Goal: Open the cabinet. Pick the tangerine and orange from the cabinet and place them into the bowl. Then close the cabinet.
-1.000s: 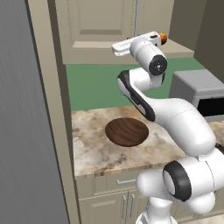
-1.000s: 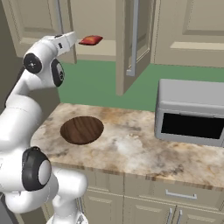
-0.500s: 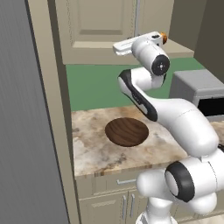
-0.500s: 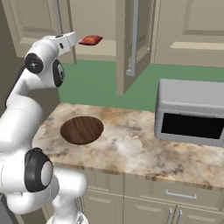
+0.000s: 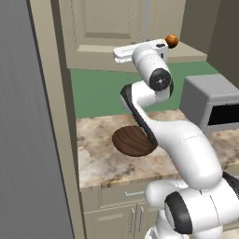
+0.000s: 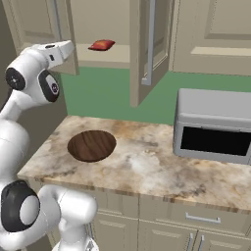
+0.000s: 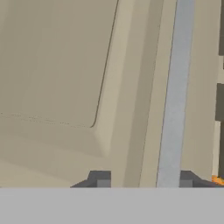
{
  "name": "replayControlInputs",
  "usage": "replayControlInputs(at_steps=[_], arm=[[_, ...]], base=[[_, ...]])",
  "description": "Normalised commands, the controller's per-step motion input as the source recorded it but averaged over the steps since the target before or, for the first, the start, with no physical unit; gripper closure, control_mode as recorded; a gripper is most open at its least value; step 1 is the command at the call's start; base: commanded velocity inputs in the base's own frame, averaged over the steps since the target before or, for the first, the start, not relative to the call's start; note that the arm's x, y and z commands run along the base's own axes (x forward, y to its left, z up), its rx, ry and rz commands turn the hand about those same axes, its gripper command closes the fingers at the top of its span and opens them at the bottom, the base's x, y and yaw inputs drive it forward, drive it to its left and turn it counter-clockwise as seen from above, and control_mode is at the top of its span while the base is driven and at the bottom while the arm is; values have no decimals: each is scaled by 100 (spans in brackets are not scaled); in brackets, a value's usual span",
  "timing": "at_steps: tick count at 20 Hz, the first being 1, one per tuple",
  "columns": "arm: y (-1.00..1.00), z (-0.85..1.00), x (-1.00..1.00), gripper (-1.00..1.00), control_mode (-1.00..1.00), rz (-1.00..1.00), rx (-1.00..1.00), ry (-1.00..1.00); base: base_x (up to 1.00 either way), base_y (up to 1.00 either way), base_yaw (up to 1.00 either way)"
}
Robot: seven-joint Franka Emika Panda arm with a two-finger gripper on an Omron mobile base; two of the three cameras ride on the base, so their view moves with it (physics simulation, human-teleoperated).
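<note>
Gripper (image 7: 142, 180) sits right up against the left cabinet door (image 7: 65, 65), fingertips straddling the silver bar handle (image 7: 175, 87) with a gap on the left only: wide opening, nothing clamped. Right door (image 6: 147, 49) hangs open at top centre of the right base view. Orange fruit (image 5: 171, 41) sits on the shelf, upper right of the left base view. Bowl (image 6: 91, 145) waits on the countertop (image 6: 147, 171), lower left, below the cabinet for a short drop

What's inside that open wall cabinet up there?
On the cabinet shelf, the right base view shows a flat red item; the left base view shows a round orange fruit at the shelf edge. The doors and arm hide the rest.
</note>
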Motion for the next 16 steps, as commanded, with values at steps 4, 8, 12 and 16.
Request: replayControlInputs(at_steps=[4,8,12,16], arm=[[100,11,-94,100,-100,-12,5,-7],[100,14,-92,100,-100,-13,5,-7],[100,7,-67,100,-100,-16,2,-4],[93,6,-33,100,-100,-14,0,0]], base=[[0,0,0],[0,0,0],[0,0,0],[0,0,0]])
